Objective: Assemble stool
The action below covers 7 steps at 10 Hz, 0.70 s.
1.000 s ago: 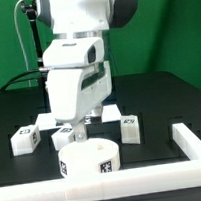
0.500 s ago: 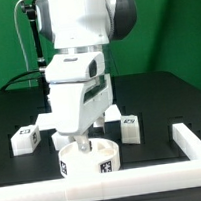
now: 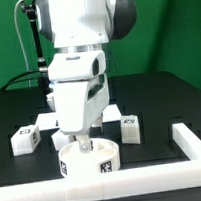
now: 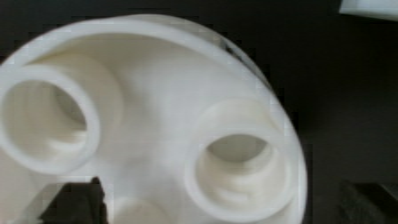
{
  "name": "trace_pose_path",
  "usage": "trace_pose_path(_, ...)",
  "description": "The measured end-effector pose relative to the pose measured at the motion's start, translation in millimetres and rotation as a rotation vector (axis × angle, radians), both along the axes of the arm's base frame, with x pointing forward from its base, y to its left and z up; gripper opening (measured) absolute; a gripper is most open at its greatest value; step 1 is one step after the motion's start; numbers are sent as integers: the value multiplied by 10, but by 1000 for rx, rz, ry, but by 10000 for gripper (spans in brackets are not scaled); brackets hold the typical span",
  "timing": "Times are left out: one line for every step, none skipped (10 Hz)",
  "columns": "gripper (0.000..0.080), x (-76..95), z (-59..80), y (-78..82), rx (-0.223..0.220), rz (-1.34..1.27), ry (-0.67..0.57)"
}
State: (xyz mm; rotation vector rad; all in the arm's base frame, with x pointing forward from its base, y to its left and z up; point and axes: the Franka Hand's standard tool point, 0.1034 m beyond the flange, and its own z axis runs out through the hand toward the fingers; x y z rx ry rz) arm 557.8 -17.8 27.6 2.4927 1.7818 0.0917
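Since a second earlier the arm had dropped slightly; over the last half second it barely moved. The hand (image 3: 81, 142) sat low over the thick round white plastic seat disc (image 3: 87, 162), fingertips at the disc's upper face, near its middle from left to right in the exterior view; contact could not be confirmed from that view; whether the fingers were spread or closed on the rim, I cannot tell, because the arm body hid most of them.

Seat disc lay flat on the black surface (image 3: 163, 92), at the front of the scene, just behind the front run of the long white L-shaped border wall (image 3: 189, 139); black-and-white square tags showed on its side wall.

One short chunky white leg block (image 3: 25, 140) lay to the exterior view's left of the disc, apart from it; a second white leg block (image 3: 129, 129) lay to the exterior view's right, near the disc but not touching; both carried tags.

Wrist view was filled by the disc at very close range; two round recessed sockets (image 4: 48, 112) showed in its face, one larger in the picture than the other; image soft, finer detail not readable.
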Motion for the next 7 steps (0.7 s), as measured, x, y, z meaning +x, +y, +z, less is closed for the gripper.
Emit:
trace_pose_path(650, -13, -21, 9, 2, 1, -1)
trace_pose_path(650, -27, -55, 15, 4, 8, -1)
trace_pose_path(650, -38, -95, 23, 4, 25, 1)
trace_pose_path(650, -37, -93, 29, 5, 26, 0)
trace_pose_path(650, -38, -93, 29, 5, 26, 1)
trace_pose_path(650, -39, -94, 28, 5, 25, 2)
trace_pose_path(526, -41, -95, 24, 4, 24, 5)
